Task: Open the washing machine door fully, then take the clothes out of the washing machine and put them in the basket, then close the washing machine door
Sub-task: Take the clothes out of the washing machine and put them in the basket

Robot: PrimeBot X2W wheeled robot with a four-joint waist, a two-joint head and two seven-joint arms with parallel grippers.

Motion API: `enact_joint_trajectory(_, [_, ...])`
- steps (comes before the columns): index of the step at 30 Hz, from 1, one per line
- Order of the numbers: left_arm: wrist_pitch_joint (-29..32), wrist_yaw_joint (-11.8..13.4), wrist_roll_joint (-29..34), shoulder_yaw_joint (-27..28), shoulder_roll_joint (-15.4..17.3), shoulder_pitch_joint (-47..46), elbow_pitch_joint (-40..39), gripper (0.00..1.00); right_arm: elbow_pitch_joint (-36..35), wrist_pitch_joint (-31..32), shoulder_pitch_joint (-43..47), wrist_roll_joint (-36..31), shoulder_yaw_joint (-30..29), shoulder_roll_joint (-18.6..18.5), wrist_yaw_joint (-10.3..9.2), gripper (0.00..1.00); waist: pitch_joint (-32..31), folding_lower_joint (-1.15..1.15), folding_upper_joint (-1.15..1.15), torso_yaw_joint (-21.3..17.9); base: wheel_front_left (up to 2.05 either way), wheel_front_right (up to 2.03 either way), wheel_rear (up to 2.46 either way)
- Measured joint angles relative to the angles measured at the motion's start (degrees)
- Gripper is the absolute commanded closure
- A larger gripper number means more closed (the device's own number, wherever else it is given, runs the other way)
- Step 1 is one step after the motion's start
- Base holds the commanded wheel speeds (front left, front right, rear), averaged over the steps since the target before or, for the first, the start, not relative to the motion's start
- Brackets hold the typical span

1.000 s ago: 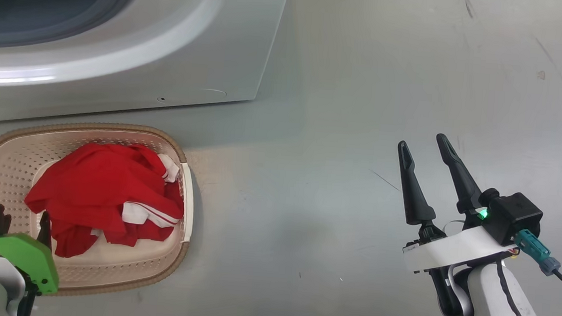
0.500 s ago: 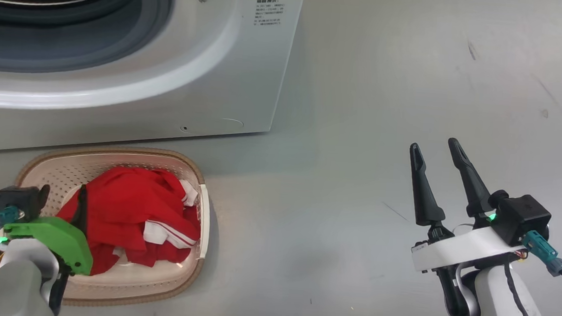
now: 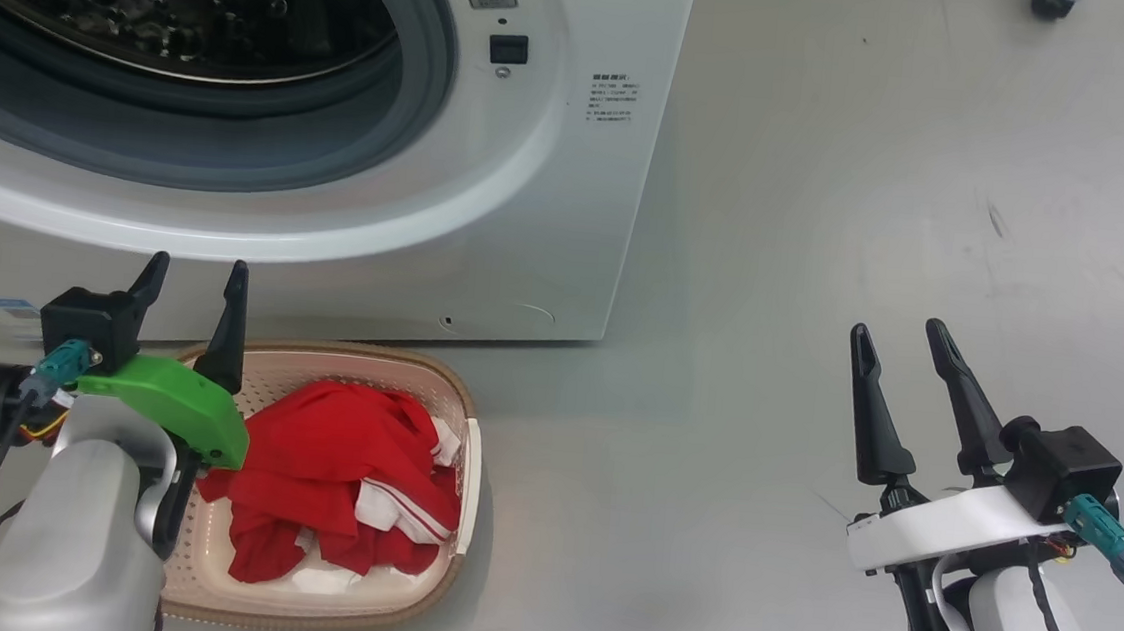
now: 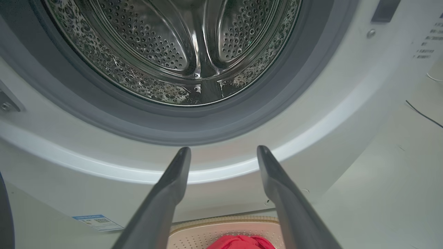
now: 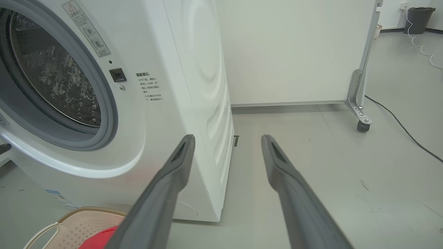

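Left gripper (image 3: 196,272): its two dark fingers are spread wide and hold nothing.
Right gripper (image 3: 897,329): its fingers are spread wide too, holding nothing, over the grey floor (image 3: 830,226).
Clothes (image 3: 330,458): a red and white heap in the basket, just below and to the right of the left gripper.
Basket (image 3: 469,479): on the floor under the left gripper, well apart from the right gripper.
Washing machine (image 3: 551,204): right ahead of the left gripper, its round mouth open and its shiny drum (image 4: 193,52) showing.

The left forearm (image 3: 79,528) hides the basket's (image 3: 398,356) left side; the washing machine's (image 3: 530,213) label print (image 3: 611,101) is unreadably small
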Motion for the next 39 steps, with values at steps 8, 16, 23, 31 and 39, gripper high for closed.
enact_joint_trajectory(8, [0.0,0.0,0.0,0.3,-0.7,2.7,-6.9,0.00,0.1,0.0,2.2,0.0,-1.1,0.0,0.00,0.00,-4.4,0.00,0.00,2.8,0.00,0.00,0.00])
enact_joint_trajectory(16, [0.0,-0.2,-0.1,1.5,-1.6,9.0,-12.1,0.00,0.1,0.0,4.1,0.0,-1.5,0.0,0.00,0.00,-8.3,0.00,0.00,4.9,0.00,0.00,0.00])
enact_joint_trajectory(23, [0.0,-0.2,-0.7,3.2,-2.2,14.0,-16.1,0.00,-0.3,0.0,5.7,0.0,-1.8,0.0,0.01,0.00,-10.9,0.00,0.00,5.8,0.00,0.00,0.00])
enact_joint_trajectory(31, [0.0,-0.2,-0.9,3.9,-2.4,17.5,-20.3,0.00,-1.0,0.0,6.4,0.0,-1.9,0.0,0.01,0.00,-11.7,0.00,0.00,6.2,0.00,0.00,0.00])
enact_joint_trajectory(39, [0.0,-0.2,0.6,3.3,-2.5,20.6,-23.4,0.00,-1.7,0.0,6.8,0.0,-2.0,0.0,0.02,0.00,-12.0,0.00,0.00,5.9,0.00,0.00,0.00])
